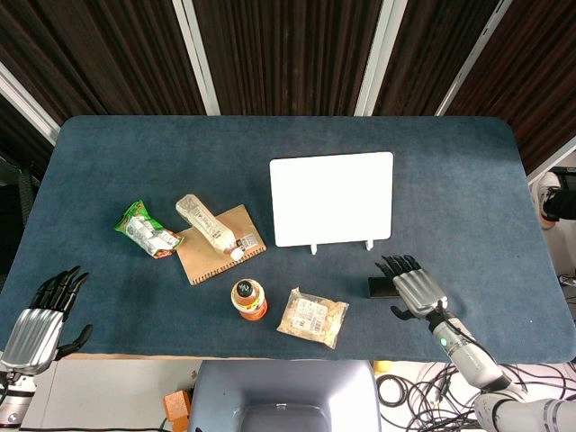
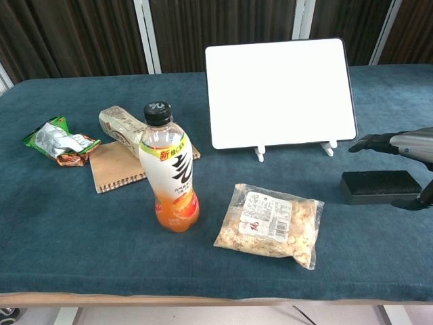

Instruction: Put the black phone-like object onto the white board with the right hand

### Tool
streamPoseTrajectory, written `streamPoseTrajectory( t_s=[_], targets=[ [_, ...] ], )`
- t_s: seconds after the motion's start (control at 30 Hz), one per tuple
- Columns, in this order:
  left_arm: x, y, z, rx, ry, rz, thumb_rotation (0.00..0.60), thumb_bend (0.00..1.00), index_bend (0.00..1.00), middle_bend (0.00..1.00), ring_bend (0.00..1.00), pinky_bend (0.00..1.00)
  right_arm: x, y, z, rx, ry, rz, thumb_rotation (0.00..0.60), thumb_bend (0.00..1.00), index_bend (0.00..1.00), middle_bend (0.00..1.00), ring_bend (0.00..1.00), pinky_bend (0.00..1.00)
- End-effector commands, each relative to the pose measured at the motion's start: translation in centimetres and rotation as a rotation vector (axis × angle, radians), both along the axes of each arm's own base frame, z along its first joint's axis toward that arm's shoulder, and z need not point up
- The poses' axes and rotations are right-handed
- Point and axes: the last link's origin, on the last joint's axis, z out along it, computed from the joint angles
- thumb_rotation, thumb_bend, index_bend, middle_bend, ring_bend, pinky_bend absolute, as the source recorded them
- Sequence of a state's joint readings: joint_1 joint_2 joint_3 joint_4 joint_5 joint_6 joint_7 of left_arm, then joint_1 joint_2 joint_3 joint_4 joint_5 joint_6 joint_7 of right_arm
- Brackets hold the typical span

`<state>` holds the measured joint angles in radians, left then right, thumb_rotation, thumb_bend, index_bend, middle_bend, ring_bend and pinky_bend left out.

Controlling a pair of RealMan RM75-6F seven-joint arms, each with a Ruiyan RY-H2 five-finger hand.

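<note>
The black phone-like object (image 2: 380, 187) lies flat on the blue table near its front right edge; in the head view only its left end (image 1: 379, 287) shows from under my hand. My right hand (image 1: 416, 286) hovers over it, fingers (image 2: 372, 143) stretched out toward the board, thumb down beside the object's right end, nothing gripped. The white board (image 1: 332, 198) stands tilted on two small feet just beyond the object (image 2: 280, 91). My left hand (image 1: 38, 322) hovers open at the table's front left corner, far from everything.
An orange drink bottle (image 2: 169, 177) stands at the front centre, a clear snack bag (image 2: 269, 223) lies to its right. A brown notebook (image 1: 219, 244) with a bottle on it and a green packet (image 1: 147, 230) lie to the left.
</note>
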<state>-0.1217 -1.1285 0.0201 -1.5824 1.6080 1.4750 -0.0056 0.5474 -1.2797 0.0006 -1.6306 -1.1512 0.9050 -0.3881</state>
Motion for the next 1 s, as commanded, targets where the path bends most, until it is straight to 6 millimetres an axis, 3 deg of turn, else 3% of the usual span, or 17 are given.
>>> streamPoseTrajectory(
  t_s=[0.03,0.2,0.4,0.73,1.0],
  targets=[
    [0.0,0.0,0.1,0.003,-0.001,0.0,0.6,0.32,0.0,0.0,0.0,0.12,-0.2,-0.2,-0.1,0.0,0.012,-0.006,0.6,0.24,0.03,0.0,0.0,0.06],
    [0.0,0.0,0.1,0.006,-0.001,-0.002,0.6,0.32,0.0,0.0,0.0,0.12,-0.5,-0.6,-0.3,-0.011,0.024,-0.01,0.6,0.24,0.12,0.02,0.0,0.06],
    [0.1,0.2,0.0,0.002,-0.002,-0.008,0.6,0.32,0.0,0.0,0.0,0.12,-1.1,-1.1,-1.1,-0.009,0.02,-0.038,0.6,0.24,0.32,0.18,0.02,0.08],
    [0.1,0.4,0.0,0.005,-0.006,-0.014,0.6,0.32,0.0,0.0,0.0,0.12,-1.2,-1.3,-1.3,-0.035,-0.009,-0.032,0.6,0.24,0.41,0.24,0.08,0.14],
    [0.1,0.3,0.0,0.003,-0.007,-0.014,0.6,0.32,0.0,0.0,0.0,0.12,-1.1,-1.4,-1.5,-0.072,-0.02,-0.004,0.6,0.24,0.58,0.32,0.19,0.22]
  ],
)
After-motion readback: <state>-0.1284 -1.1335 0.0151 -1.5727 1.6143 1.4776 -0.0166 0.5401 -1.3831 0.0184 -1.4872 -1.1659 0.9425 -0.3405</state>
